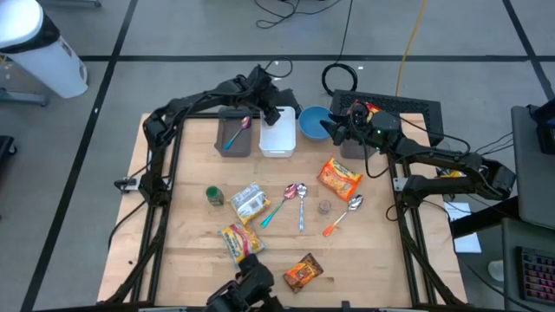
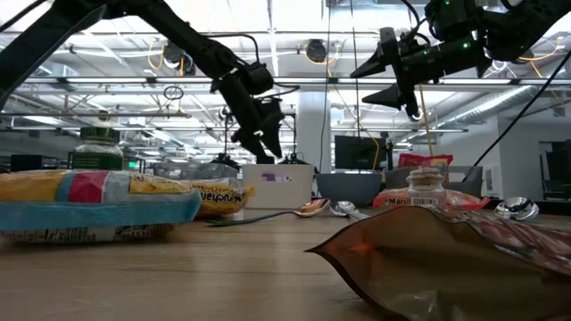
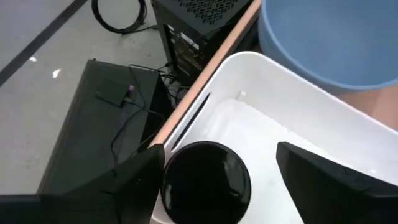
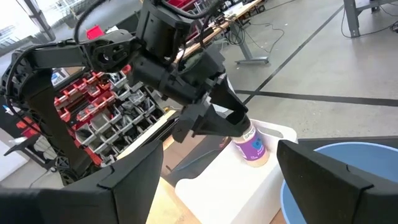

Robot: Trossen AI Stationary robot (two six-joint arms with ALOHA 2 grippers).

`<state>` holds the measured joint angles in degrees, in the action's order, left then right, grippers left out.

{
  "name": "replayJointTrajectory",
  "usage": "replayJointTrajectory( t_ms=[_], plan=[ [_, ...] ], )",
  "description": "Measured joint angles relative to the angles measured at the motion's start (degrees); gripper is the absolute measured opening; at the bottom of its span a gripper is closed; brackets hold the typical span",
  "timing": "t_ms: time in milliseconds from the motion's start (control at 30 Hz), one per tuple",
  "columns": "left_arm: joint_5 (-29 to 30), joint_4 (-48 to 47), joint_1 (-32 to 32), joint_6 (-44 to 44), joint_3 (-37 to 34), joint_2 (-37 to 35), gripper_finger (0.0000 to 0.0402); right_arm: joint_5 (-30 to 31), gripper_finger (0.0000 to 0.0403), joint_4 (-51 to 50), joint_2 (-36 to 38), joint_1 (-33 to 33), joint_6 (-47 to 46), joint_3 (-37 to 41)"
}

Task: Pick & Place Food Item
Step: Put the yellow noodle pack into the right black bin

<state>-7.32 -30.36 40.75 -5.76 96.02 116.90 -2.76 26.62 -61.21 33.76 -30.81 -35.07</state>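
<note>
A small jar [image 4: 252,148] with a purple label and a black lid [image 3: 205,182] is in the white bin [image 1: 277,139] at the table's far edge, leaning slightly. My left gripper [image 1: 270,113] hangs open over the bin, slanting down, with one finger on each side of the jar's lid. My right gripper [image 1: 325,128] is held level and open above the blue bowl [image 1: 312,121], with nothing between its fingers. In the right wrist view the left gripper [image 4: 239,127] stands just above the jar. My left gripper stands open around the jar's lid [image 3: 205,182]. A clear gap shows between the lid and one finger [image 3: 311,180]. Whether the other finger [image 3: 140,183] touches the lid, I cannot tell.
A grey bin [image 1: 236,134] with a teal-handled utensil stands left of the white bin. Toward the near side lie an orange noodle packet [image 1: 338,176], other food packets [image 1: 249,201] [image 1: 303,272], spoons [image 1: 299,195], a green-lidded jar [image 1: 214,196] and a small glass jar [image 1: 324,206].
</note>
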Motion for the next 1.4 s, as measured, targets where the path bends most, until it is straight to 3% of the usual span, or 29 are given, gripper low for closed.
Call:
replayJointTrajectory(
  t_ms=[233, 433, 933, 1167, 1300, 1400],
  plan=[
    [3.2, -1.7, 0.1, -1.9, 0.0, -6.9, 0.0283, 0.0, 0.0309, 0.0, 0.0, 0.0, 0.0, 0.0],
    [6.4, -10.0, 0.2, -2.2, 0.1, -14.7, 0.0274, -0.3, 0.0309, 0.0, 0.0, 0.0, 0.0, 0.0],
    [5.8, -38.9, -4.1, 18.2, 0.1, -30.8, 0.0265, -0.5, 0.0309, 0.0, 0.0, -0.1, 0.1, 0.0],
    [5.2, -37.5, -8.7, 20.3, 0.1, -32.1, 0.0253, -1.0, 0.0309, 0.0, 0.0, -0.1, 0.0, 0.0],
    [1.5, -37.4, -10.9, 23.8, 0.1, -32.1, 0.0256, -5.6, 0.0309, 0.1, 0.0, -0.1, -0.1, 0.0],
    [2.6, -39.2, -13.7, 25.9, 0.0, -33.2, 0.0256, -9.1, 0.0309, -0.4, 0.0, -0.1, -0.9, 0.0]
  ],
)
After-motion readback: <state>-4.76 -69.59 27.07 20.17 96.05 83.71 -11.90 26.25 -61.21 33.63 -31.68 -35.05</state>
